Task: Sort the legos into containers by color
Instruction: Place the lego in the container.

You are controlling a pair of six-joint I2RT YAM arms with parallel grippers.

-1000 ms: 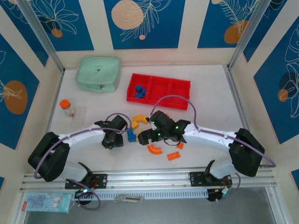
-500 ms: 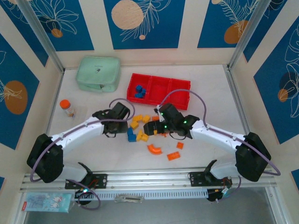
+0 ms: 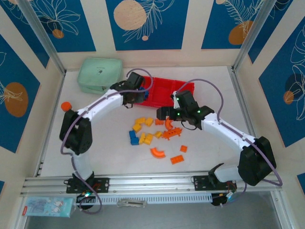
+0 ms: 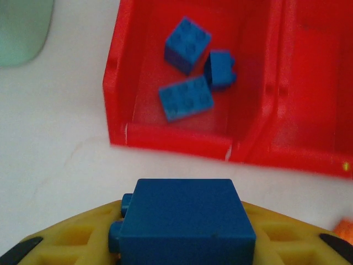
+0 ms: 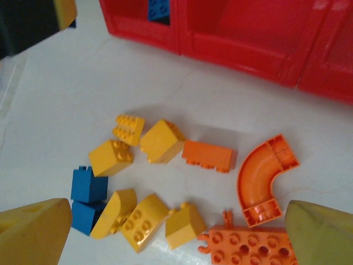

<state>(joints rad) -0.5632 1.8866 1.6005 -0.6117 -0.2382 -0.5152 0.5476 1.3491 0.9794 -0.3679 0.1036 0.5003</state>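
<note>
My left gripper (image 4: 185,245) is shut on a blue brick (image 4: 185,218), held just short of the red tray's (image 4: 176,142) near wall. Three blue bricks (image 4: 186,97) lie in the tray's left compartment. From above, the left gripper (image 3: 135,95) hovers at the tray's (image 3: 183,90) left end. My right gripper (image 3: 164,113) is open above the loose pile. Between its fingers (image 5: 33,232) lie yellow bricks (image 5: 161,141), two blue bricks (image 5: 88,185), an orange brick (image 5: 209,155), an orange arch (image 5: 266,179) and an orange plate (image 5: 251,245).
A mint-green zip case (image 3: 100,75) sits left of the tray. An orange-capped bottle (image 3: 66,105) peeks out behind the left arm. Another orange arch (image 3: 157,152) and two orange pieces (image 3: 177,159) lie nearer the front edge.
The left arm has swung from the pile up to the tray's left end, carrying the blue brick. The right gripper has moved back from the pile toward the tray.
</note>
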